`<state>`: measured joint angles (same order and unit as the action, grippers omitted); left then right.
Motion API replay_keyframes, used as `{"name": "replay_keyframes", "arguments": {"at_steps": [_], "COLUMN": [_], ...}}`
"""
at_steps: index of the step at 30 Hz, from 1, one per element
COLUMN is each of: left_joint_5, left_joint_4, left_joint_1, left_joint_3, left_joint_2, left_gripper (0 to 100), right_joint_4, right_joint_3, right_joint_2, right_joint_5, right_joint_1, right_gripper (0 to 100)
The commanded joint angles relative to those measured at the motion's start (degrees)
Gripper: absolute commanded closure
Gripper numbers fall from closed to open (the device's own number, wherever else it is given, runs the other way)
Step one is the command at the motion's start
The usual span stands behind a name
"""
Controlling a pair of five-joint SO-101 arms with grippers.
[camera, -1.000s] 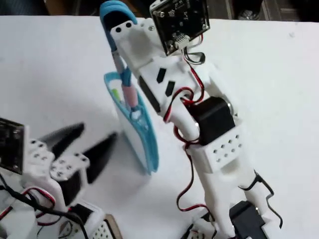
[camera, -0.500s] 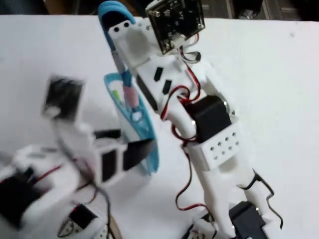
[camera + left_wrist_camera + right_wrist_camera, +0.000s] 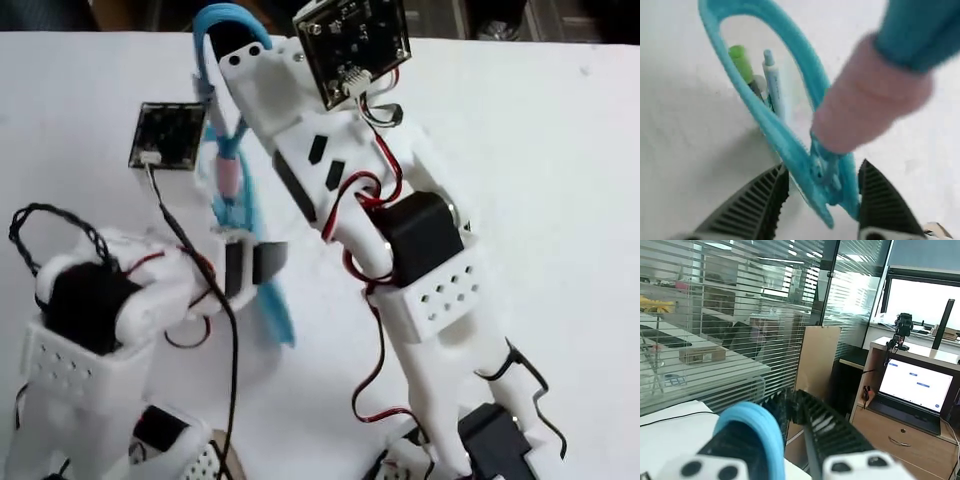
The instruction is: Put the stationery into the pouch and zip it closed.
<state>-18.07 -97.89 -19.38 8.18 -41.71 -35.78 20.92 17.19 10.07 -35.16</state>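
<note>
A light blue pouch (image 3: 272, 305) stands on edge on the white table, its mouth open. In the left wrist view the pouch (image 3: 782, 132) holds a green pen (image 3: 742, 62) and a pale blue pen (image 3: 773, 86). My left gripper (image 3: 824, 171) is open, one finger on each side of the pouch's near end, where the zipper pull (image 3: 823, 169) sits. From above, that left gripper (image 3: 255, 265) is at the pouch's middle. A blue and pink strap (image 3: 231, 172) hangs over the pouch mouth, its top in my right gripper (image 3: 232, 42), which is shut on it. The same strap (image 3: 867, 97) looms close in the left wrist view.
The right arm (image 3: 400, 240) stretches from the front edge up across the middle of the table. The left arm's body (image 3: 90, 310) and its black cable (image 3: 190, 250) fill the front left. Bare white table (image 3: 540, 160) lies to the right and at the far left.
My left arm swung in from the front left, and its open gripper now straddles the pouch. The pouch leaned and shifted slightly left. The right arm with the strap hardly moved.
</note>
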Motion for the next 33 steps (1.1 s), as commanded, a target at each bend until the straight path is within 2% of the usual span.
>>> {"name": "replay_keyframes", "arguments": {"at_steps": [1,6,12,19,26,33], "left_joint_5": [4.7,11.0,11.4,11.6,11.6,11.6], "left_joint_4": [2.9,4.6,4.7,4.1,1.7,0.3], "left_joint_1": [0.6,0.6,0.6,0.6,0.6,0.6], "left_joint_3": [2.0,3.1,3.1,3.1,3.1,0.0], "left_joint_2": [-3.2,-9.5,-20.4,-30.5,-32.0,-31.8], "left_gripper": [87,98,97,98,98,98], "right_joint_4": [1.3,1.3,2.3,8.7,16.6,18.1], "right_joint_3": [0.3,0.3,0.3,0.7,0.7,3.7], "right_joint_2": [1.8,1.9,0.7,-7.6,-16.4,-25.3], "right_joint_5": [-0.1,-0.1,-0.1,-0.1,0.2,0.1], "right_joint_1": [0.5,0.6,3.5,13.4,19.6,25.9], "right_gripper": [98.2,98.2,98.2,98.2,98.2,98.2]}}
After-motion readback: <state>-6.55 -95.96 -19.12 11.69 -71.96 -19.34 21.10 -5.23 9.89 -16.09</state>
